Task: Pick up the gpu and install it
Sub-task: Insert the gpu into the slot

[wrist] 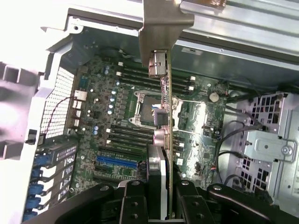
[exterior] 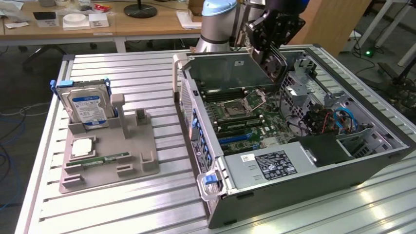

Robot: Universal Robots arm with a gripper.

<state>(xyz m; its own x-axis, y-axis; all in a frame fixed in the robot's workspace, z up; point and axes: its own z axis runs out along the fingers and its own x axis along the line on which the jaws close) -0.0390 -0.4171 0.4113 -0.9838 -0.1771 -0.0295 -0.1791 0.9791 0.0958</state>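
Your gripper (wrist: 160, 198), clamped on the gpu (wrist: 163, 100), over the motherboard (wrist: 117, 119) of the open computer case (exterior: 286, 195).

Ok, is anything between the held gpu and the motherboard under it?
Nothing solid. In the exterior view the gpu, clamped in the jaws, hangs above the motherboard in the open case, with only air between them.

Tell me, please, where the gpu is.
In the exterior view, the claw holds the gpu above the motherboard in the computer case, right of the hard drive.
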